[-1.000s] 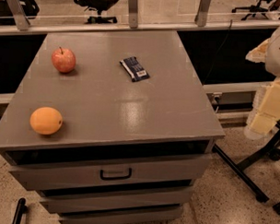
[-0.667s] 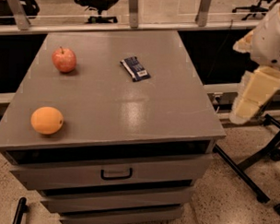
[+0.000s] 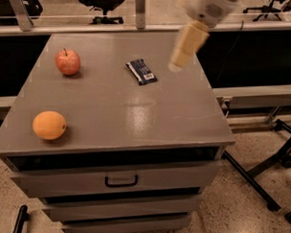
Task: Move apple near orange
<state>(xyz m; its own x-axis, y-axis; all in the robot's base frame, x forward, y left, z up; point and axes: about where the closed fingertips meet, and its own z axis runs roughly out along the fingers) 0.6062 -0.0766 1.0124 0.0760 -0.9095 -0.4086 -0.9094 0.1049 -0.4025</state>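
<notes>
The red apple (image 3: pixel 68 62) with its short stem sits at the far left of the grey table top (image 3: pixel 136 118). The orange (image 3: pixel 49 125) lies near the front left edge, well apart from the apple. My gripper (image 3: pixel 177 65), cream-coloured and blurred by motion, hangs over the far right part of the table. It is to the right of a dark blue packet and far from both fruits. It holds nothing that I can see.
A dark blue snack packet (image 3: pixel 142 71) lies at the far middle of the table. Drawers with a black handle (image 3: pixel 120 181) are below the top. Black stand legs (image 3: pixel 268 175) spread over the floor at the right. A rail (image 3: pixel 91 28) and an office chair (image 3: pixel 102 2) are behind.
My arm has swung in from the right side of the table to over its far right part. The apple, orange and packet have not moved.
</notes>
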